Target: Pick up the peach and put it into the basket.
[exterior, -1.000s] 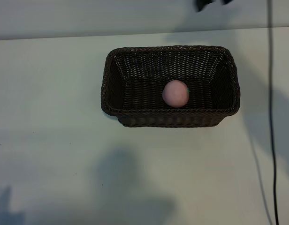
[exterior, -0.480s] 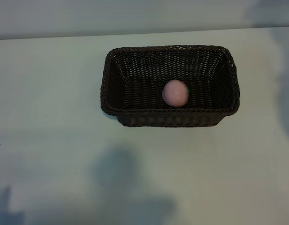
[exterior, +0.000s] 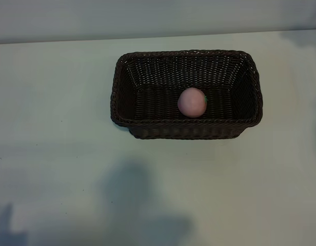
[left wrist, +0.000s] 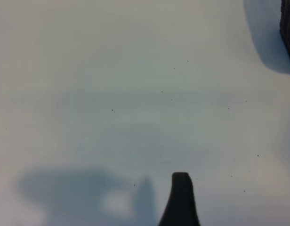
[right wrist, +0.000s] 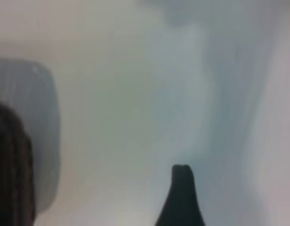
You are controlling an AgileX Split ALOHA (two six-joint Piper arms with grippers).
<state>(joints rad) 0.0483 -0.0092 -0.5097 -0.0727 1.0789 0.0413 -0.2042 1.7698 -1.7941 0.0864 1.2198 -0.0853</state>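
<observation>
The pale pink peach [exterior: 192, 102] lies inside the dark brown wicker basket [exterior: 122, 95], right of the middle of its floor and close to the near wall, its green leaf pointing right. Neither gripper appears in the exterior view. In the left wrist view one dark fingertip [left wrist: 181, 188] of my left gripper hangs over bare table, with a corner of the basket [left wrist: 289, 28] far off. In the right wrist view one fingertip [right wrist: 182, 183] of my right gripper shows, the basket's wall [right wrist: 11, 165] off to the side. Both grippers are open and hold nothing.
The basket stands on a pale tabletop [exterior: 55, 154] whose far edge [exterior: 55, 41] runs just behind it. Soft arm shadows [exterior: 132, 200] fall on the near part of the table.
The dark gripper parts at the top edge and the black cable down the right side have left the exterior view. Peach and basket have not moved.
</observation>
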